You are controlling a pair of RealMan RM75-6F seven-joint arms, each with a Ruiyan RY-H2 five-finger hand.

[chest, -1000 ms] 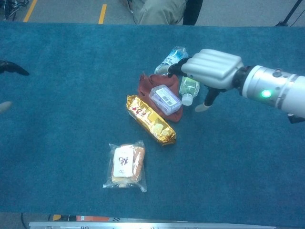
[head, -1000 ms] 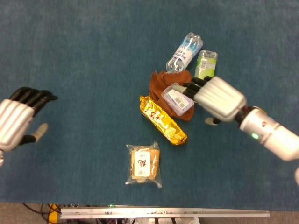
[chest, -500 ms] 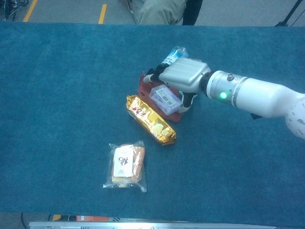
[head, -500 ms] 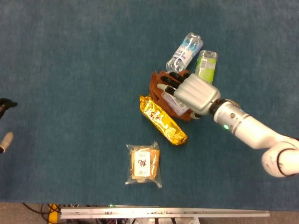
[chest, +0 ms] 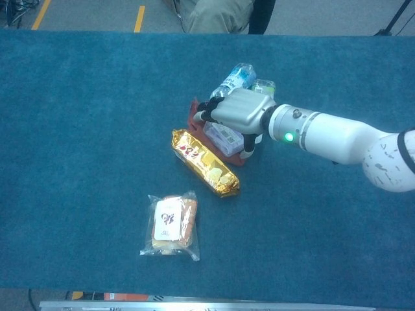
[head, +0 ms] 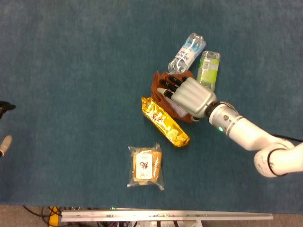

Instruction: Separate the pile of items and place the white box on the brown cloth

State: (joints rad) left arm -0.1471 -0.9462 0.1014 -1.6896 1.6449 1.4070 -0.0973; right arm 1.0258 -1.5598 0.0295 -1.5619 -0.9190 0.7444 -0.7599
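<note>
1. Where my right hand [head: 189, 96] covers the small white plastic box [chest: 222, 138], its fingers curl down over the box's top, dark fingertips past the far edge; whether they actually clamp it I cannot tell.
2. That box lies on the crumpled brown cloth [head: 158, 81], which shows around my hand.
3. My left hand [head: 4, 124] is only a sliver at the frame's left edge, so how far it is spread I cannot tell.
4. Just beside the cloth lies a gold foil snack packet [head: 164, 121], with a clear water bottle [head: 187, 52] and a green-labelled bottle [head: 209, 68] beyond it.
5. Nearer me sits a clear-wrapped bread packet [head: 146, 166] on the blue carpeted table [head: 85, 61].
</note>
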